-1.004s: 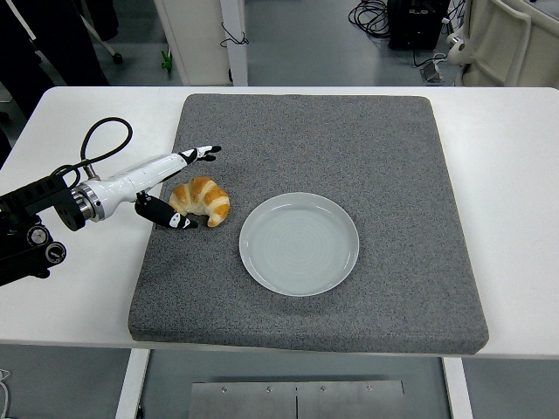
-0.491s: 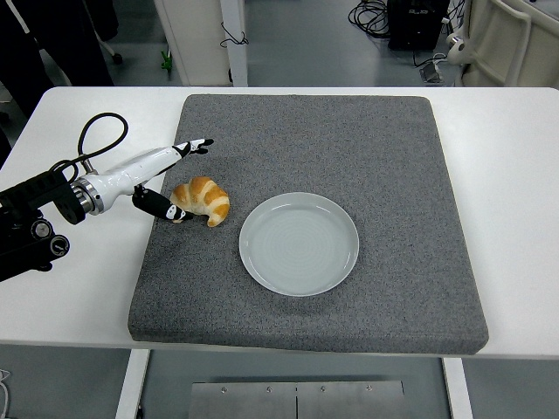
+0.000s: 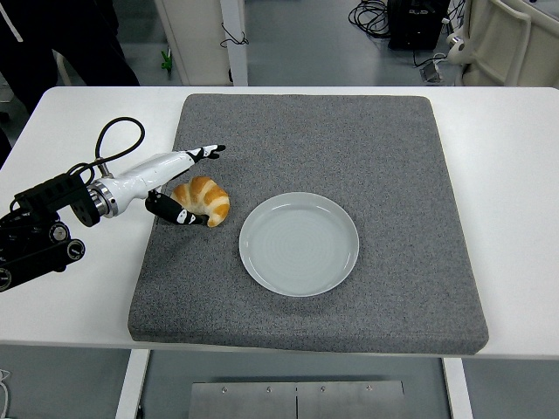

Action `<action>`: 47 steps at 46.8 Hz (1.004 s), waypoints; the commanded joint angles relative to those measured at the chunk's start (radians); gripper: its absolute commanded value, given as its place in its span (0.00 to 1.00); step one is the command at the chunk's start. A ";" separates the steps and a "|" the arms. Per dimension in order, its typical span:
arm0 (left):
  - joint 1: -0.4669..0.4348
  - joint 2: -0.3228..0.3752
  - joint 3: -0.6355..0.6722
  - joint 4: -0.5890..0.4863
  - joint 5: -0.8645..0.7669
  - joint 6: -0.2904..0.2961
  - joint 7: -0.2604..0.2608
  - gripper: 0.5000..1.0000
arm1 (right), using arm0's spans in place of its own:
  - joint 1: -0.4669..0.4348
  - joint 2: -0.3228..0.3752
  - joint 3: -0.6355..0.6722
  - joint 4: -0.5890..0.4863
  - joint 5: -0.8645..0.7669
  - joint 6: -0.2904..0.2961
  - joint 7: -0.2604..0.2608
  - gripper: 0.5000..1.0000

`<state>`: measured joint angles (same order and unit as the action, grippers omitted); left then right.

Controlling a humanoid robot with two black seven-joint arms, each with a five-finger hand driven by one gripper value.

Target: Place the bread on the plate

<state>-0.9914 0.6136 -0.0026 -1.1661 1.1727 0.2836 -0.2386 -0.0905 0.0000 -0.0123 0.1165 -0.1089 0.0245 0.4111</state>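
White table [image 3: 515,175] fills most of the head view, with a big grey felt mat [image 3: 349,140] laid square on it. Behind the table: grey floor, a white cabinet leg at top centre, black cables and a dark box at top right, beige frame in the far right corner. Dark-clothed person [image 3: 70,39] stands at top left, only legs/torso edge visible.

Croissant [image 3: 203,200] lies on the mat, left of centre, golden brown, curved, ends pointing down and left. It is off the plate, just left of it, small gap of mat between them. Plate [image 3: 299,243] is round, pale grey-blue, nothing on it, sits on the mat about mid-table, slightly toward the near edge.

Left arm comes in from the left edge, black body with a looped black cable above the wrist, white forearm shell. Left hand [image 3: 179,185] is at the croissant's left side. Fingers spread wide: one long finger [image 3: 205,153] points out up-right, above the croissant and apart from it; the thumb or a lower finger sits low at the bread's near-left edge, touching or nearly touching, hard to tell which. Hand brackets the bread loosely, no closed grasp visible. Croissant rests flat on the mat, not lifted.

Right arm does not show.
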 commanded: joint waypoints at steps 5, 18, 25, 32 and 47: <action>0.004 -0.014 0.001 0.019 0.001 0.006 -0.001 0.92 | 0.000 0.000 0.000 0.000 0.000 0.000 0.000 1.00; 0.005 -0.031 0.015 0.022 0.028 0.006 -0.001 0.85 | 0.000 0.000 0.000 0.000 0.000 0.000 0.000 1.00; 0.005 -0.032 0.033 0.028 0.051 0.006 -0.004 0.74 | 0.000 0.000 0.000 0.000 0.000 0.000 0.000 1.00; 0.004 -0.034 0.041 0.033 0.051 0.006 -0.004 0.58 | 0.000 0.000 0.000 0.000 0.000 0.000 0.000 1.00; -0.003 -0.032 0.039 0.034 0.050 0.005 -0.001 0.42 | 0.000 0.000 0.000 0.000 0.000 0.000 0.000 1.00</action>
<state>-0.9933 0.5810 0.0370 -1.1318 1.2228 0.2886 -0.2397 -0.0905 0.0000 -0.0123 0.1164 -0.1089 0.0245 0.4111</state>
